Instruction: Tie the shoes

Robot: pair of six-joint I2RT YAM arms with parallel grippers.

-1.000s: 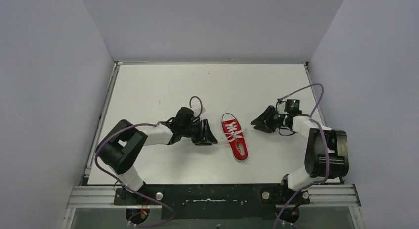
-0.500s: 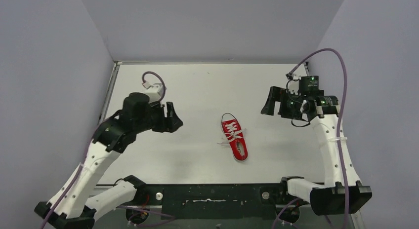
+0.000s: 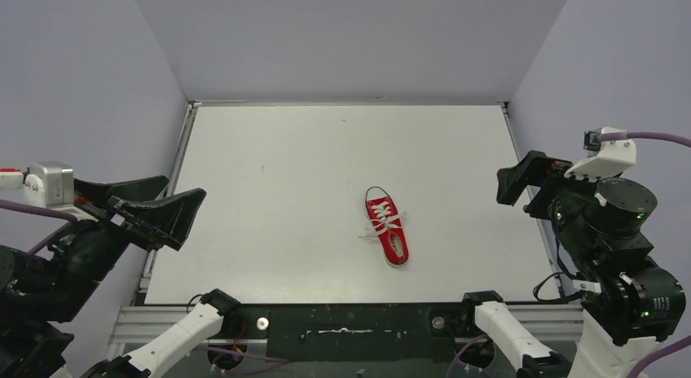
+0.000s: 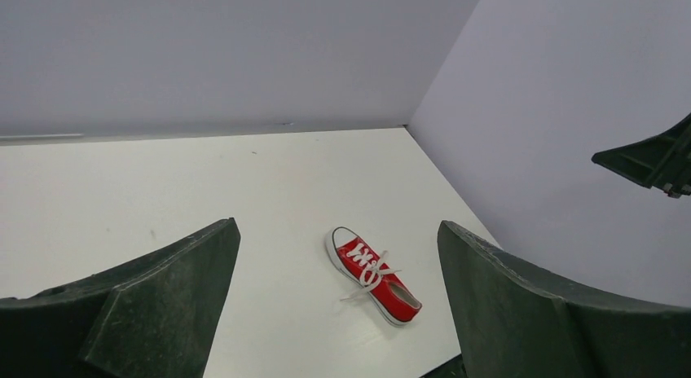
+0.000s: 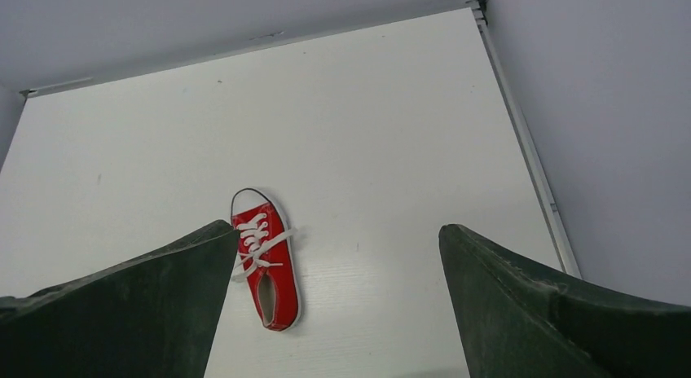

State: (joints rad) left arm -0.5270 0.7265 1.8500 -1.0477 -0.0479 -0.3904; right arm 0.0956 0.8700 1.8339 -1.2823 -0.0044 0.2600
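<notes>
Left wrist: left gripper (image 4: pixel 336 226), right gripper (image 5: pixel 338 227) both gaping, empty; descend, each pinch one end of white laces (image 4: pixel 368 268) on red sneaker (image 4: pixel 393 296).

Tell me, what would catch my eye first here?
A small red sneaker lies alone near the middle of the white table, with its white laces trailing off one side. The left gripper and the right gripper hang raised at opposite sides of the table. Both are wide open and hold nothing.
</notes>
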